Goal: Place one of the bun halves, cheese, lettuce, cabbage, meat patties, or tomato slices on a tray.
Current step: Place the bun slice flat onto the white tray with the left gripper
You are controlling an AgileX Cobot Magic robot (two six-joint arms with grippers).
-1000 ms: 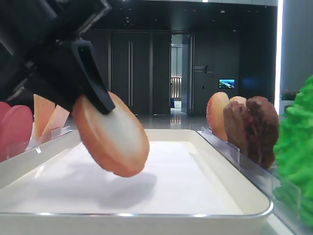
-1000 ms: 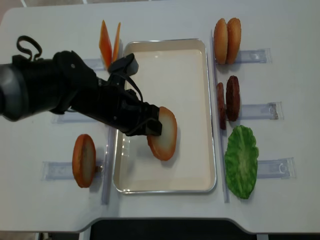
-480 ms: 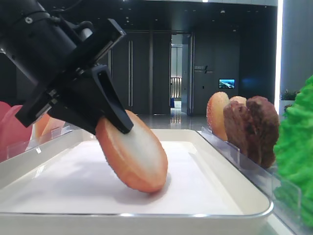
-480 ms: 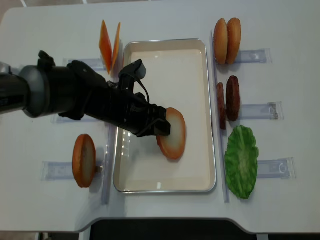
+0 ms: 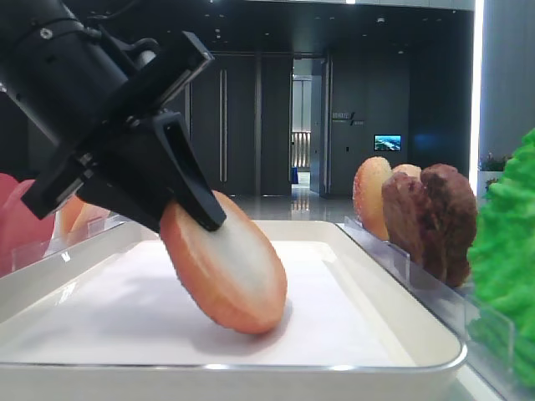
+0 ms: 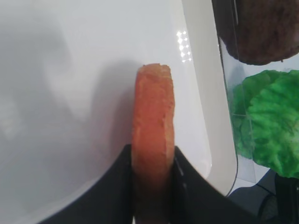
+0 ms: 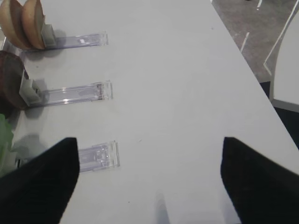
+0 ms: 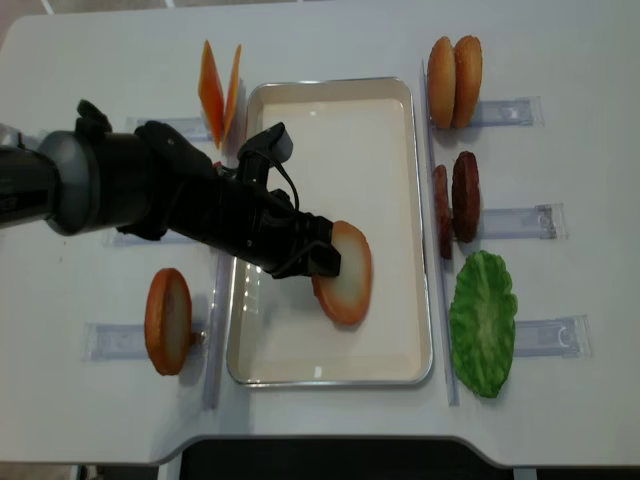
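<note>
My left gripper (image 8: 322, 260) is shut on a bun half (image 8: 346, 274) and holds it tilted on edge inside the white tray (image 8: 340, 130). In the high exterior view the bun half (image 5: 226, 267) rests its lower edge on the tray (image 5: 351, 334) floor, pale face up, with the black fingers (image 5: 188, 180) on its upper rim. In the left wrist view both jaws clamp the bun half (image 6: 153, 116). My right gripper (image 7: 149, 182) is open over bare table, with nothing between its fingers (image 7: 39, 184).
Right of the tray stand two bun halves (image 8: 455, 68), meat patties (image 8: 456, 198) and lettuce (image 8: 483, 322) in clear holders. Cheese (image 8: 218, 92) and another bun half (image 8: 167, 320) stand to the left. Tomato slices (image 5: 25, 219) show at the left edge.
The left gripper carried the bun half right and down until its lower edge met the tray floor. It has barely moved in the last half second.
</note>
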